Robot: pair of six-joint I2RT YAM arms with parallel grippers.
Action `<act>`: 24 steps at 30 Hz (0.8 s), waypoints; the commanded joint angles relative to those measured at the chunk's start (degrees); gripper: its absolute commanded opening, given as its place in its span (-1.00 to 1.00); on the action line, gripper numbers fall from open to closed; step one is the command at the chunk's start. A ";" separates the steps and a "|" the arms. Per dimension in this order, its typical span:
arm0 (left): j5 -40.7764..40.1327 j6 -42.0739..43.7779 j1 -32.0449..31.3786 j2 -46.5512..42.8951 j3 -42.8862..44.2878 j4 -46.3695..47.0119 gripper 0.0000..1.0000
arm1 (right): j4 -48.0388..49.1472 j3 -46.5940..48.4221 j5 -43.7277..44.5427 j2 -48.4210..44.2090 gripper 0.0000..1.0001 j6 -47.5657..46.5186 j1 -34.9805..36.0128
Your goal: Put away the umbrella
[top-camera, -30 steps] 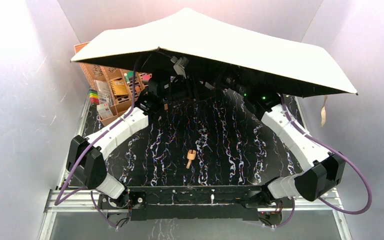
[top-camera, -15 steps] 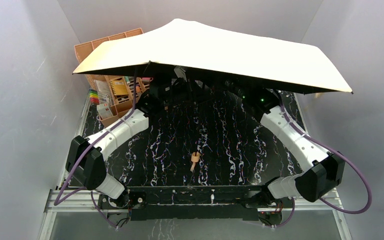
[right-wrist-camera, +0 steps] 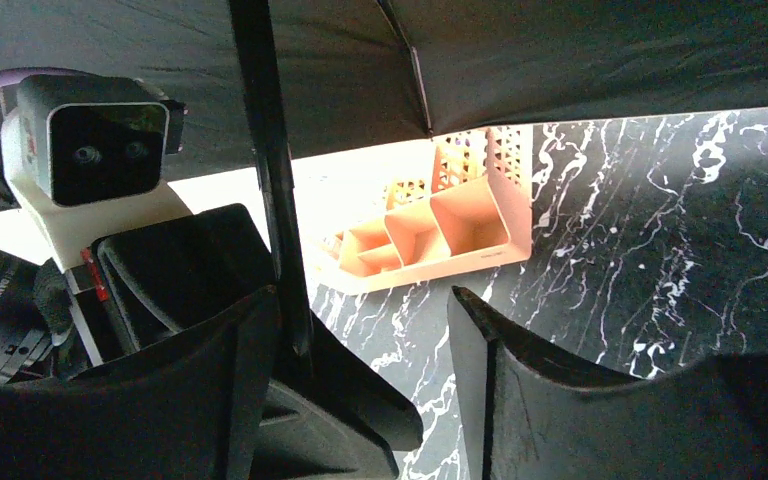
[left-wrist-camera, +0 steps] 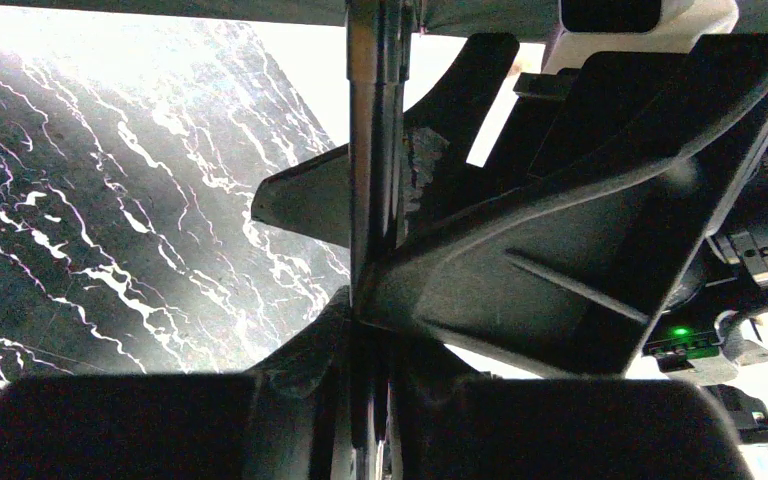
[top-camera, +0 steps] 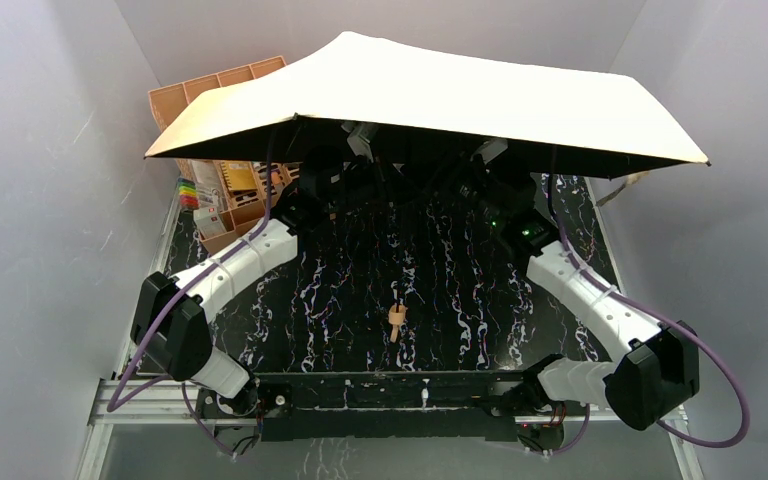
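Note:
The umbrella (top-camera: 430, 95) stands open, its pale peach canopy spreading over the back of the table. Both grippers are hidden under it in the top view; only my left arm (top-camera: 250, 255) and right arm (top-camera: 580, 290) show. In the left wrist view my left gripper (left-wrist-camera: 370, 300) is shut on the umbrella's dark shaft (left-wrist-camera: 375, 150). My right gripper (right-wrist-camera: 365, 330) is open; the shaft (right-wrist-camera: 270, 170) runs along its left finger with a wide gap to the other. A small tan handle piece (top-camera: 397, 317) shows over the table's middle. A fabric strap (top-camera: 622, 187) dangles at the canopy's right edge.
An orange-peach slotted organizer (top-camera: 222, 185) with markers and cards stands at the back left, partly under the canopy, and shows beyond my right gripper as the organizer (right-wrist-camera: 440, 230). White walls close in on both sides; the canopy reaches nearly from wall to wall.
The left gripper closed on the shaft. The right gripper has opened off the shaft and its arm has drawn back. The canopy shifted slightly and the tan handle piece swung right.

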 commanded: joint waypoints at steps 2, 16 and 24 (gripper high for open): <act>-0.19 -1.41 0.25 -3.34 0.36 -0.74 -1.00 | 12.79 -0.41 -3.35 -1.05 0.48 1.00 -1.90; 1.11 -0.11 0.25 -3.29 0.25 -2.51 -1.00 | 28.49 5.69 -13.02 8.79 0.65 7.59 -8.52; 1.75 0.26 0.17 -2.64 0.55 -3.19 -1.00 | 32.42 9.55 -11.40 12.73 0.68 9.55 -8.52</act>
